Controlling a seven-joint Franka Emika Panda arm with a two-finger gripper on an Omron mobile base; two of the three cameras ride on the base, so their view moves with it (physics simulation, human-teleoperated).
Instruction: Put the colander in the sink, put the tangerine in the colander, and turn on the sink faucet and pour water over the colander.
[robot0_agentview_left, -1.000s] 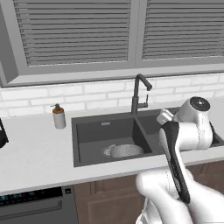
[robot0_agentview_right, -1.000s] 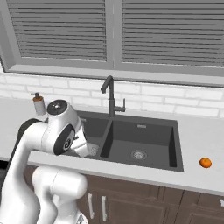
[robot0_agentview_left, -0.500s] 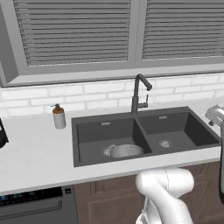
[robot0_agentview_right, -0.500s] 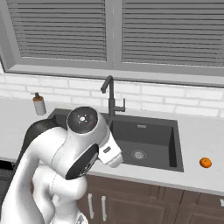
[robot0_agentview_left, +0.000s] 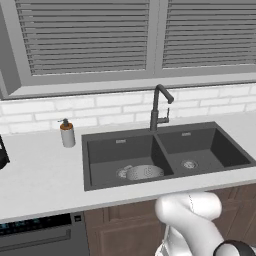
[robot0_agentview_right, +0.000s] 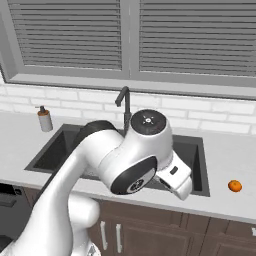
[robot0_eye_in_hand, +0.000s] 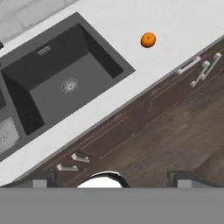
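Observation:
The silver colander (robot0_agentview_left: 142, 172) sits in the left basin of the dark sink (robot0_agentview_left: 165, 186); the hand view catches its edge (robot0_eye_in_hand: 5, 133). The small orange tangerine (robot0_agentview_right: 235, 186) lies on the white counter to the right of the sink, also seen in the hand view (robot0_eye_in_hand: 148, 40). The dark faucet (robot0_agentview_left: 159, 107) stands behind the divider with no water running. My gripper (robot0_eye_in_hand: 113, 179) is open and empty, its fingertips (robot0_eye_in_hand: 43, 181) wide apart. It hangs in front of the counter edge near the right basin, above the cabinet fronts, well short of the tangerine.
A soap pump bottle (robot0_agentview_left: 67, 133) stands on the counter left of the sink. My bulky white arm (robot0_agentview_right: 135, 165) hides much of the sink in the right base view. Brown cabinet doors with metal handles (robot0_eye_in_hand: 194, 70) and wood floor lie below the hand.
The arm has swung from over the left basin to the right and out past the counter front, leaving the left base view. The colander stays in the sink. Jaws remain wide.

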